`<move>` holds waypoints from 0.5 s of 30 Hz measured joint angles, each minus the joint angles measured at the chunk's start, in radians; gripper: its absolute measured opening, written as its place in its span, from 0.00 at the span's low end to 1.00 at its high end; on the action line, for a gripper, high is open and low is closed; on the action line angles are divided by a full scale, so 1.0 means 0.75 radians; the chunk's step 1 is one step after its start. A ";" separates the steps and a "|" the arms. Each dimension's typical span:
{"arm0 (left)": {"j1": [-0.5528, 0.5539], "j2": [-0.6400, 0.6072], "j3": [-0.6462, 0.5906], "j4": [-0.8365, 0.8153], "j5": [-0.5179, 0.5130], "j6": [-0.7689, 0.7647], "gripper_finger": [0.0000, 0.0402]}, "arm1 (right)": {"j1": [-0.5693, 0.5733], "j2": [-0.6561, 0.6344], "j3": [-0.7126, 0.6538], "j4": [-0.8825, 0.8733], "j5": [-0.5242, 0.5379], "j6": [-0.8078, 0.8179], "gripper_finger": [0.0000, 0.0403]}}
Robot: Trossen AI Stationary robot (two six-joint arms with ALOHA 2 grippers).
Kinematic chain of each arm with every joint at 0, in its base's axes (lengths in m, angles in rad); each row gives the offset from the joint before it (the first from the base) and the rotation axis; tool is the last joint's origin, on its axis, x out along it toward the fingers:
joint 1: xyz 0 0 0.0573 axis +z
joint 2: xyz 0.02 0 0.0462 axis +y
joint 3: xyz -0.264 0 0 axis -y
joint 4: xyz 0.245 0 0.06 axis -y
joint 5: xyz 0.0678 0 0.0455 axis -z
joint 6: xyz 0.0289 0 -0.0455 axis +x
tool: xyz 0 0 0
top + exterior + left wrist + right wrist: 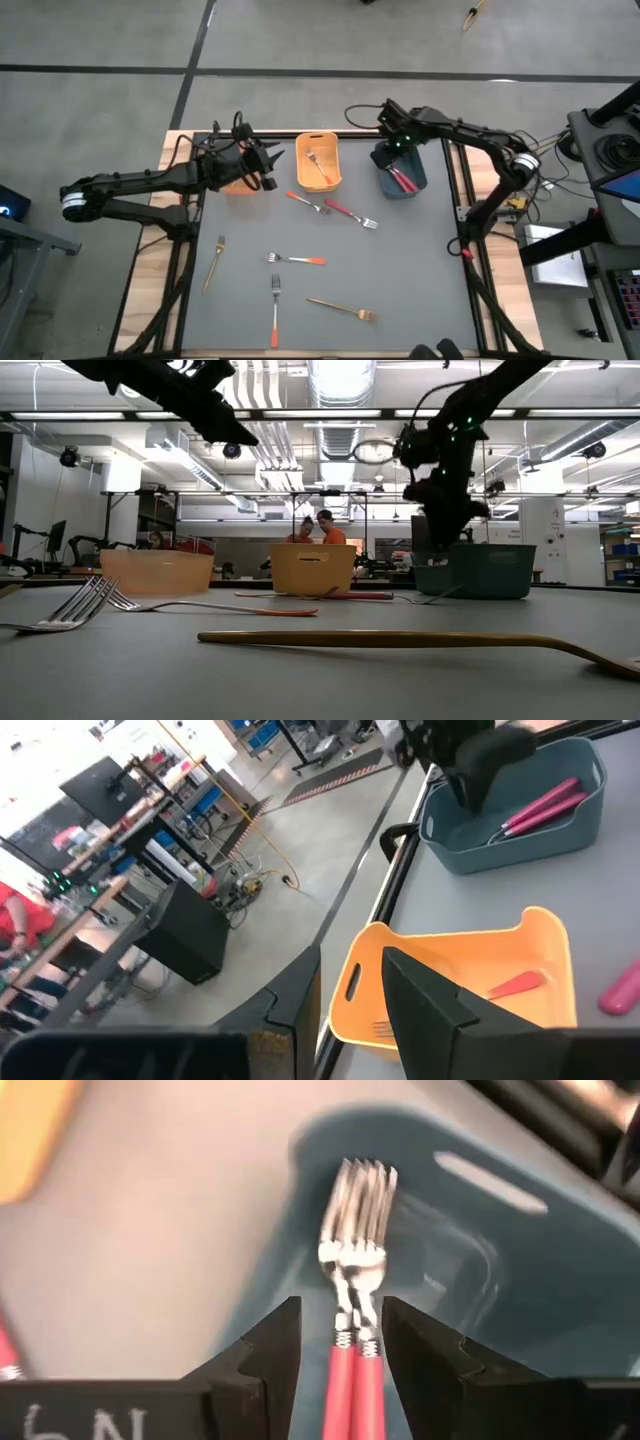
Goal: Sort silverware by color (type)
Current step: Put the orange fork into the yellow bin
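Note:
My right gripper [389, 152] is open above the blue-grey bin [415, 185] at the far right. Two red-pink-handled forks [355, 1280] lie in that bin, and my fingers stand on either side of them, not touching. My left gripper [268, 163] is open and empty above the peach bin [238, 185] at the far left. The middle yellow-orange bin [330, 145] holds an orange-handled fork [515, 985]. On the mat lie two gold forks [213, 262] [342, 308], orange-handled forks [298, 259] [275, 310] [305, 202] and a red-pink-handled fork [350, 214].
The three bins stand in a row along the mat's far edge. The loose forks are spread over the middle and near part of the grey mat [420, 290]. Wooden table borders [150, 290] run along both sides. People stand far back in the room [318, 528].

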 joint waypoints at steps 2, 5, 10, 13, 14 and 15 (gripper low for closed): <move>0.000 0.000 0.000 -0.018 0.000 -0.042 0.23 | 0.026 -0.051 -0.013 0.044 0.000 -0.018 0.32; 0.000 0.000 0.000 -0.053 0.001 -0.131 0.23 | 0.075 -0.123 -0.035 0.111 0.000 -0.032 0.32; -0.002 -0.001 0.000 -0.192 0.002 -0.321 0.23 | 0.174 -0.230 -0.076 0.232 0.000 -0.055 0.32; -0.004 -0.001 0.000 -0.272 0.002 -0.418 0.23 | 0.235 -0.276 -0.102 0.304 0.000 -0.055 0.32; -0.005 0.000 0.000 -0.291 0.007 -0.452 0.23 | 0.255 -0.288 -0.109 0.326 0.000 -0.056 0.32; -0.005 0.000 0.000 -0.309 0.011 -0.482 0.23 | 0.276 -0.298 -0.115 0.347 0.001 -0.056 0.32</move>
